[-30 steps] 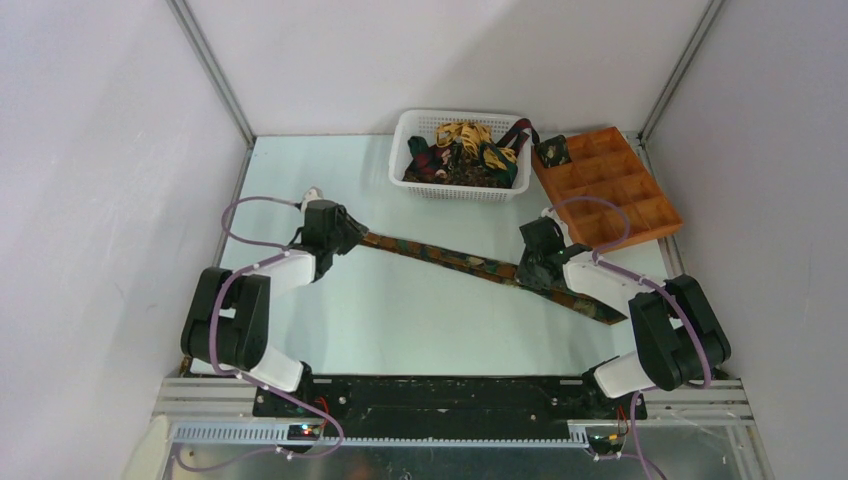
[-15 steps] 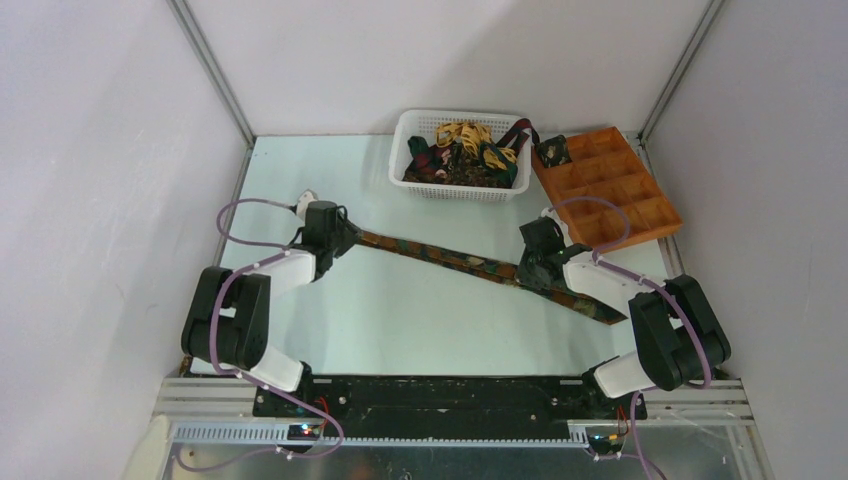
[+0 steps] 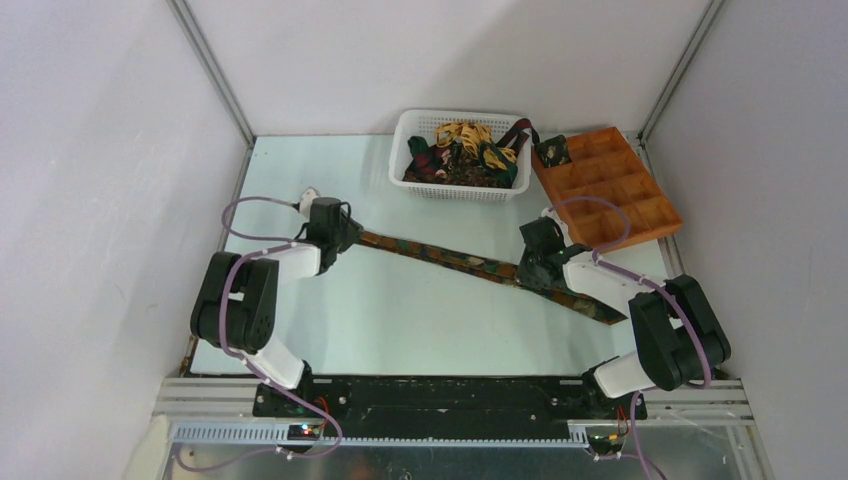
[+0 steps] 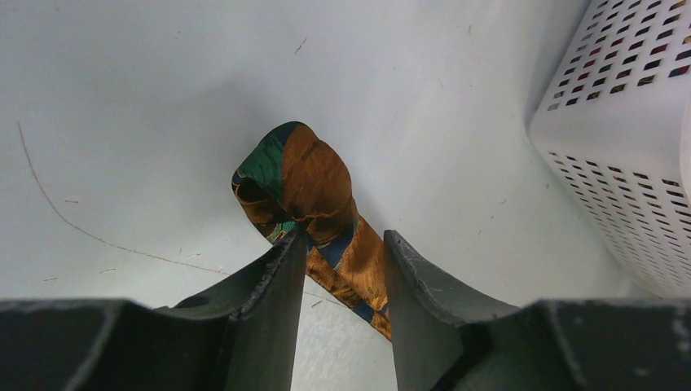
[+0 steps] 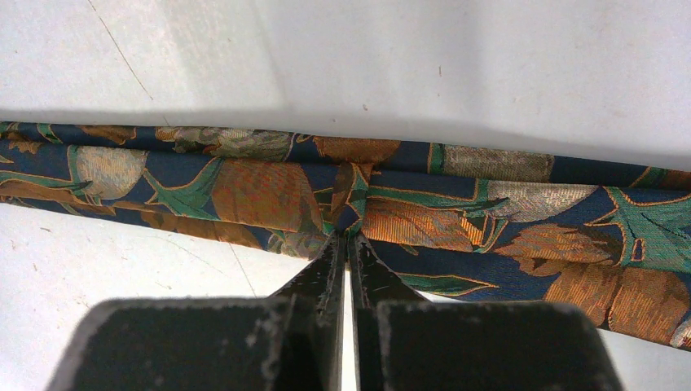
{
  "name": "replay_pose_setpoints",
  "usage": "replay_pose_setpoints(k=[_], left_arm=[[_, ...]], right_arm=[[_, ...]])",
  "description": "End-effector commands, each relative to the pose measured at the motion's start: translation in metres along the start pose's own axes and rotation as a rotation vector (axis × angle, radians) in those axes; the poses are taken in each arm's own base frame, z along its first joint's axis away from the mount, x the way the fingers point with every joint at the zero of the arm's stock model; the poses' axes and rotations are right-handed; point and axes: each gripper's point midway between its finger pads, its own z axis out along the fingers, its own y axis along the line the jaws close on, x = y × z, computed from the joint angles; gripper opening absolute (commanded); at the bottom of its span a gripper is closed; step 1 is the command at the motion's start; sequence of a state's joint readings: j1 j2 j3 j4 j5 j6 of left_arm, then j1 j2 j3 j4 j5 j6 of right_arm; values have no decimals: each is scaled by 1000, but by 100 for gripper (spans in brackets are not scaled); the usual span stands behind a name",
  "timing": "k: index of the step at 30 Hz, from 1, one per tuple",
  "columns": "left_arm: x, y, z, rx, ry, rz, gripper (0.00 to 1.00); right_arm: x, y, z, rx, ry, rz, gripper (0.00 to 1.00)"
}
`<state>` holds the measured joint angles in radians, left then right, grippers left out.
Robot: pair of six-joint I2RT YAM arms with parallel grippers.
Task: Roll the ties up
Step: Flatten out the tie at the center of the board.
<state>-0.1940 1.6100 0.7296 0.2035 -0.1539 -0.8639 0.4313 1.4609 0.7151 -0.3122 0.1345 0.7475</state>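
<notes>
One patterned tie [image 3: 440,255] lies flat on the counter [image 3: 400,320], running diagonally from its wide end near the right edge back toward the left edge. Right gripper [image 5: 349,243]: jaws closed, pinching the fabric part-way along, which puckers at the tips. Left gripper [image 4: 342,238]: jaws part-way apart astride the curled narrow end; whether they clamp it cannot be told. At the far edge, a white basket [image 3: 445,188] holds loose ties [image 3: 460,150]. In the far right corner, a tray [image 3: 640,190] holds one rolled tie [image 3: 553,151] in its far left compartment.
</notes>
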Motion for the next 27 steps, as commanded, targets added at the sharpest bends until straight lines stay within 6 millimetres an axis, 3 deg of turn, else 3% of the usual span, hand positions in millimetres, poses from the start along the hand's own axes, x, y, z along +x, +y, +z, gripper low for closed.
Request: replay_pose_setpoints(k=[1, 5, 12, 14, 27], left_arm=[[-12, -17, 6, 44, -37, -32, 44], [-9, -16, 9, 45, -32, -39, 36], [-12, -18, 11, 51, -39, -47, 5], [-13, -17, 11, 44, -43, -46, 1], [-38, 4, 11, -2, -95, -80, 0]], right_arm=[[-6, 2, -2, -11, -22, -4, 3], [-6, 1, -2, -9, -21, -6, 3], [-7, -1, -2, 2, -24, -2, 3], [-6, -2, -2, 5, -24, -3, 3], [-9, -5, -5, 18, -37, 3, 2]])
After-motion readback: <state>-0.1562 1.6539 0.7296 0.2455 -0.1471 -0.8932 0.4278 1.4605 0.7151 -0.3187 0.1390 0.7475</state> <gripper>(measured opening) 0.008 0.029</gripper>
